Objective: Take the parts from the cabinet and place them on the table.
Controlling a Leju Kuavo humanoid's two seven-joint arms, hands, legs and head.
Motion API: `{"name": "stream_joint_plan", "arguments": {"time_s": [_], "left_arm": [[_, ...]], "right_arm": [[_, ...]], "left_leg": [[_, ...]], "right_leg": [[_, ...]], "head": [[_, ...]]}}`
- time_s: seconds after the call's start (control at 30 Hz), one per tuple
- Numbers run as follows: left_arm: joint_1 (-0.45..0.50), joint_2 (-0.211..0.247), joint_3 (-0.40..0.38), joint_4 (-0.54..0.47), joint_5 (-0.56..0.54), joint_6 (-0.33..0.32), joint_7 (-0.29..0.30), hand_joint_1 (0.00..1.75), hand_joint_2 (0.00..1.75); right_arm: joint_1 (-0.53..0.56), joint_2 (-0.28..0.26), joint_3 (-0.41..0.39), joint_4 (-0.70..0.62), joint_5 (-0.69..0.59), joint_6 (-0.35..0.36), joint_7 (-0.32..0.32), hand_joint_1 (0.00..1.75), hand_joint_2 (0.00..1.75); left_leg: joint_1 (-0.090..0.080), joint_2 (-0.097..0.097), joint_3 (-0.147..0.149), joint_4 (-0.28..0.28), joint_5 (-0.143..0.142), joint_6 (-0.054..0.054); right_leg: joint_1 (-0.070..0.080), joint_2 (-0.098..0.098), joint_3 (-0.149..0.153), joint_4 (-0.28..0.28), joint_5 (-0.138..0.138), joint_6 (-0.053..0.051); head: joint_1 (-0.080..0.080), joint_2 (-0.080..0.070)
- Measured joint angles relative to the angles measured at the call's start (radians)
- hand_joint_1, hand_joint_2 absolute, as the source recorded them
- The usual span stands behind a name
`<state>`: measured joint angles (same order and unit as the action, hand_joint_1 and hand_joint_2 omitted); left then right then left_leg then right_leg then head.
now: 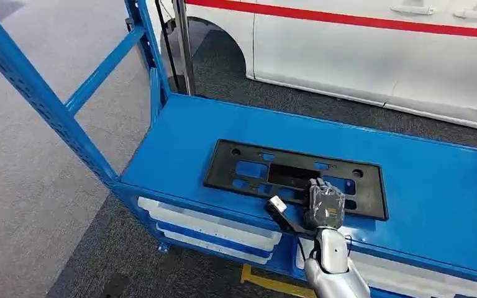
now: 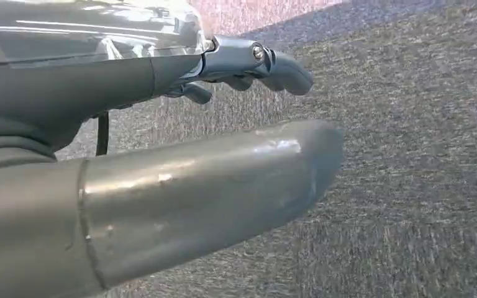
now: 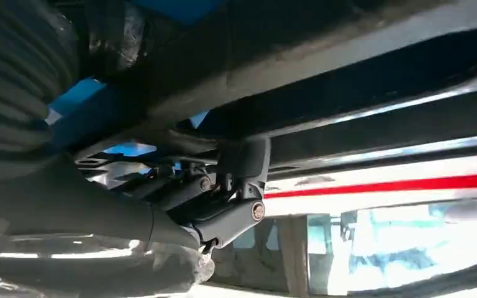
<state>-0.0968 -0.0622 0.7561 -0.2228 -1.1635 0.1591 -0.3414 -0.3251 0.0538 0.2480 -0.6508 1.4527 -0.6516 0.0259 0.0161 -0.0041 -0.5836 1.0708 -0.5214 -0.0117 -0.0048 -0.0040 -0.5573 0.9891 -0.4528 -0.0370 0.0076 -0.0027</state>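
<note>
Black frame part [image 1: 295,177], a flat license-plate-style bracket, lies on the blue cabinet top [image 1: 435,192] with its long axis running roughly from 9 o'clock to 3 o'clock across the head view. The right hand [image 1: 324,205] rests on its near long edge, fingers curled over the rim in the right wrist view [image 3: 223,192]; whether they clamp it I cannot tell. The left hand [image 2: 248,65] hangs over grey carpet [image 2: 410,155], fingers loosely curled, holding nothing. White bins [image 1: 211,226] sit below at 7 o'clock; a white vehicle with a red stripe [image 1: 372,49] stands beyond at 1 o'clock.
</note>
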Motion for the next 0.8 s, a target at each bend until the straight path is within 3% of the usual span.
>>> {"name": "stream_joint_plan", "arguments": {"time_s": [0.07,0.1,0.13,0.17,0.23,0.27,0.3,0.33,0.4,0.47,0.5,0.57,0.6,0.63,0.67,0.7,0.77,0.8], "left_arm": [[0.002,0.000,0.000,0.000,0.002,0.000,0.000,0.00,0.00],[0.005,0.000,0.000,0.000,0.004,0.000,0.000,0.00,0.00],[0.008,-0.001,0.000,0.000,0.006,0.000,-0.001,0.00,0.00],[0.010,-0.002,0.000,0.000,0.006,0.000,-0.003,0.00,0.00],[0.010,-0.002,0.001,0.000,0.011,0.001,-0.008,0.00,0.00],[0.010,-0.002,0.003,0.000,0.017,0.002,-0.012,0.00,0.00],[0.012,-0.004,0.010,0.001,0.019,0.003,-0.018,0.00,0.00],[0.016,-0.004,0.017,0.001,0.021,0.005,-0.024,0.00,0.00],[0.024,-0.005,0.024,0.001,0.029,0.008,-0.029,0.00,0.00],[0.024,-0.009,0.035,0.001,0.038,0.012,-0.040,0.00,0.00],[0.026,-0.011,0.045,0.001,0.042,0.015,-0.046,0.00,0.00],[0.039,-0.014,0.062,0.001,0.050,0.019,-0.054,0.00,0.00],[0.042,-0.015,0.073,0.001,0.051,0.021,-0.055,0.00,0.00],[0.042,-0.018,0.081,0.001,0.052,0.023,-0.055,0.00,0.00],[0.044,-0.021,0.090,0.001,0.054,0.024,-0.054,0.00,0.00],[0.047,-0.022,0.098,0.001,0.056,0.025,-0.054,0.00,0.00],[0.050,-0.029,0.109,0.001,0.060,0.029,-0.053,0.00,0.00],[0.050,-0.032,0.116,0.001,0.061,0.030,-0.053,0.00,0.00]], "right_arm": [[0.002,0.000,0.000,0.002,0.000,0.002,-0.003,1.75,1.75],[0.004,0.000,0.000,0.002,-0.001,0.003,-0.007,1.75,1.75],[0.004,0.000,0.000,0.002,-0.005,0.005,-0.011,1.75,1.75],[0.004,0.000,0.000,0.002,-0.011,0.006,-0.018,1.75,1.75],[0.010,0.002,-0.005,-0.006,-0.088,0.019,-0.090,1.75,1.75],[0.025,0.011,-0.011,-0.031,-0.169,0.039,-0.162,1.75,1.75],[0.037,0.014,-0.023,-0.068,-0.261,0.061,-0.244,1.75,1.75],[0.051,0.023,-0.024,-0.113,-0.329,0.080,-0.302,1.75,1.75],[0.078,0.048,-0.022,-0.200,-0.461,0.136,-0.365,1.75,1.75],[0.126,0.060,-0.015,-0.324,-0.666,0.224,-0.467,1.75,1.75],[0.168,0.065,-0.005,-0.415,-0.797,0.278,-0.521,1.75,1.75],[0.253,0.081,0.035,-0.605,-1.023,0.361,-0.564,1.75,1.75],[0.306,0.082,0.062,-0.709,-1.130,0.392,-0.571,1.75,1.75],[0.360,0.082,0.085,-0.802,-1.197,0.405,-0.582,1.75,1.75],[0.398,0.082,0.102,-0.884,-1.248,0.416,-0.592,1.75,1.75],[0.418,0.077,0.110,-0.951,-1.293,0.430,-0.606,1.75,1.75],[0.452,0.074,0.126,-1.077,-1.354,0.444,-0.625,1.75,1.75],[0.473,0.074,0.129,-1.122,-1.367,0.446,-0.633,1.75,1.75]], "left_leg": [[0.003,0.000,-0.072,0.151,-0.071,-0.008],[0.005,0.000,-0.104,0.215,-0.091,-0.013],[0.006,0.000,-0.113,0.233,-0.083,-0.016],[0.009,0.001,-0.098,0.198,-0.050,-0.018],[0.014,0.002,-0.015,0.031,0.042,-0.021],[0.017,0.004,0.022,-0.049,0.055,-0.022],[0.009,0.002,0.028,-0.056,0.039,-0.018],[0.011,0.003,0.027,-0.053,0.040,-0.006],[0.008,0.007,0.031,-0.052,0.039,0.002],[0.018,0.008,0.037,-0.064,0.050,0.020],[0.018,0.006,0.036,-0.065,0.051,0.029],[0.014,0.007,0.032,-0.064,0.050,0.032],[0.012,0.006,0.028,-0.063,0.050,0.033],[0.010,0.000,0.025,-0.061,0.049,0.033],[0.008,-0.003,0.024,-0.059,0.049,0.034],[0.008,-0.004,0.025,-0.057,0.046,0.033],[0.007,-0.004,0.031,-0.055,0.041,0.029],[0.003,-0.004,0.031,-0.054,0.038,0.025]], "right_leg": [[0.001,-0.001,-0.003,0.002,-0.001,-0.001],[0.002,-0.001,-0.005,0.005,-0.002,-0.001],[0.002,-0.001,-0.005,0.007,-0.003,-0.001],[0.001,0.000,-0.005,0.010,-0.005,0.001],[-0.001,0.001,-0.003,0.022,-0.014,0.008],[-0.001,0.001,-0.004,0.031,-0.020,0.014],[0.008,0.005,-0.009,0.039,-0.024,0.020],[0.010,0.011,-0.010,0.039,-0.024,0.023],[0.010,0.016,-0.005,0.032,-0.020,0.030],[0.008,0.014,-0.002,0.044,-0.035,0.041],[0.008,0.013,-0.022,0.089,-0.074,0.043],[0.004,0.012,-0.098,0.253,-0.163,0.048],[0.001,0.011,-0.134,0.324,-0.188,0.049],[-0.002,0.009,-0.148,0.350,-0.186,0.050],[-0.003,0.010,-0.138,0.330,-0.162,0.049],[-0.002,0.010,-0.112,0.273,-0.123,0.046],[0.000,0.009,-0.026,0.096,-0.032,0.034],[0.004,0.010,-0.006,0.058,-0.044,0.028]], "head": [[0.000,0.000],[0.000,0.000],[0.000,0.000],[0.000,0.000],[0.000,0.000],[0.000,0.000],[-0.001,0.000],[0.002,0.000],[0.001,0.000],[0.001,0.000],[0.002,0.000],[0.001,0.000],[0.001,0.000],[0.001,0.000],[0.001,0.000],[0.002,0.000],[0.001,0.000],[0.001,0.000]]}}
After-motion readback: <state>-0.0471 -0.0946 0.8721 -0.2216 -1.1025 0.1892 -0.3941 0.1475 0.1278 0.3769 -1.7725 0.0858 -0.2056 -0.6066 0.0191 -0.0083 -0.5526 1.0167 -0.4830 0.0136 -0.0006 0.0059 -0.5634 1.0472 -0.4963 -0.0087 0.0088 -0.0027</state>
